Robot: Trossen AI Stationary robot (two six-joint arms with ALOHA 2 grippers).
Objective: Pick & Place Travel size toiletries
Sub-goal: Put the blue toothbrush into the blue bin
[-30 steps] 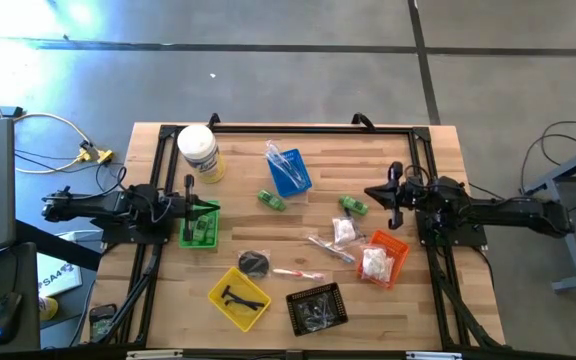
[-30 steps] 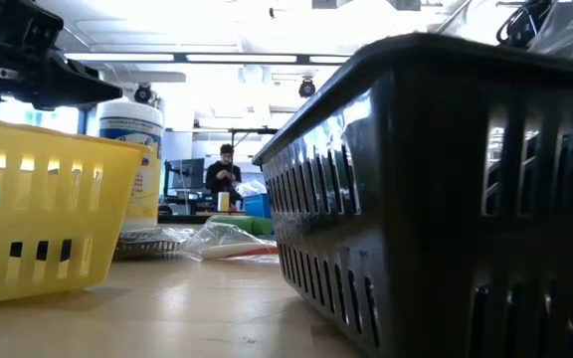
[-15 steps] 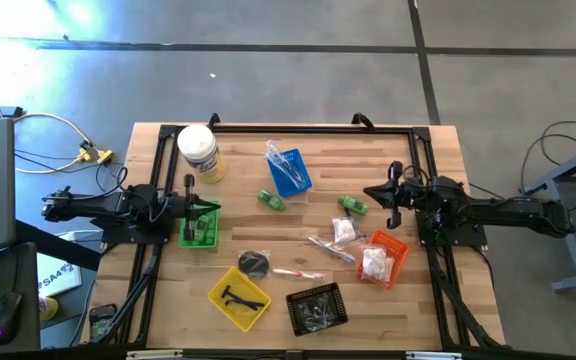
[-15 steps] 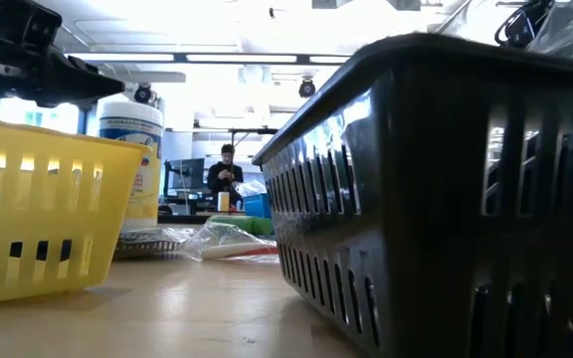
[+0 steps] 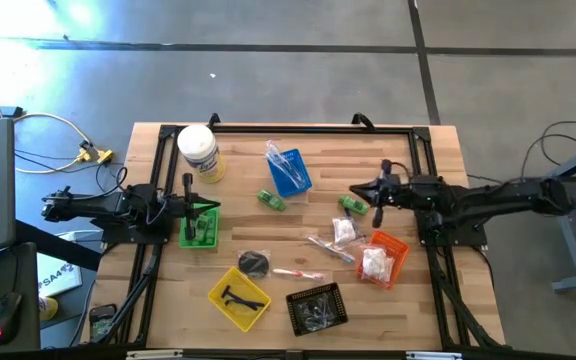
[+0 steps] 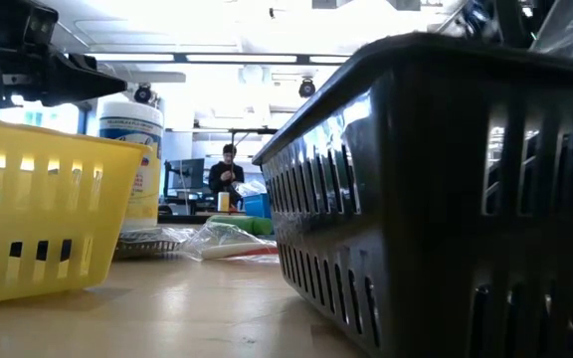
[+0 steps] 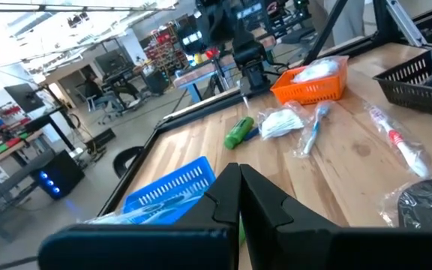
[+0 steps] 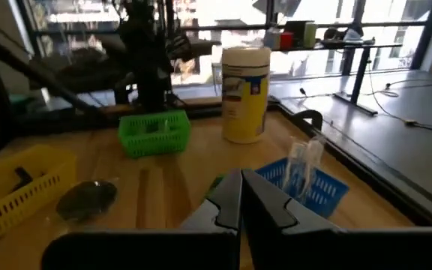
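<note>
R arm stretched, closed pincer (image 5: 377,196) over green bottle (image 5: 353,205)

Your two arms: dark, jointed, matte black.
Each gripper, left gripper (image 5: 188,183) and right gripper (image 5: 384,168), ends in two tapered black fingers.

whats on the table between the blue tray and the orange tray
In the high view, one small green bottle and a white sachet lie between the blue tray and the orange tray.
</note>
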